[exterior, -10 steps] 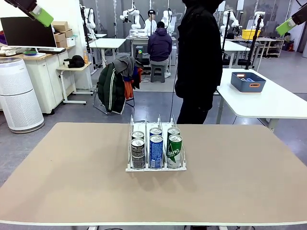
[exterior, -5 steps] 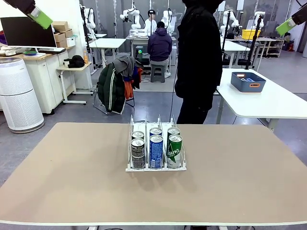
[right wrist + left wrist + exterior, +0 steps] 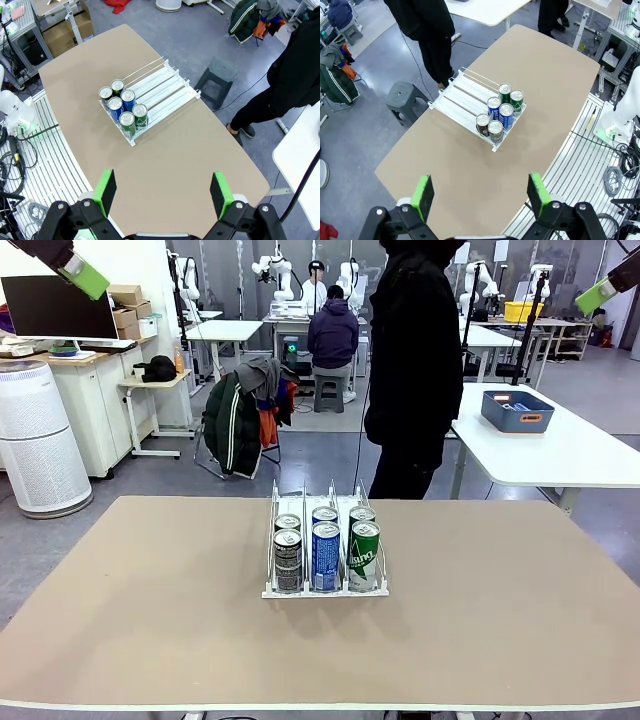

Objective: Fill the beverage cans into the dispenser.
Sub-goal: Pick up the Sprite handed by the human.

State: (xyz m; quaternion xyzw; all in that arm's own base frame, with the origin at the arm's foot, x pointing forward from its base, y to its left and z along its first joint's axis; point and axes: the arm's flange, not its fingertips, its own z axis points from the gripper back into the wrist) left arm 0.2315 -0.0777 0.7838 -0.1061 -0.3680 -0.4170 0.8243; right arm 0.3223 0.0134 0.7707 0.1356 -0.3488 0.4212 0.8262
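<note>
Six beverage cans [image 3: 326,552] sitting in dispenser [image 3: 325,591], middle of table [image 3: 150,620], two per lane, bunched at robot-side end. Far lane ends look bare.

My guess: thin aluminium, slick sides, dents if squeezed hard. Grab mid-body, keep upright.

Left gripper [image 3: 481,196] and right gripper [image 3: 163,192] both spread wide, holding nothing, high above table.

From front, back row half hidden behind front row. Full or empty? Can't tell.

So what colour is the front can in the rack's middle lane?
Blue, with a silver top; that can shows best in the front view.
</note>
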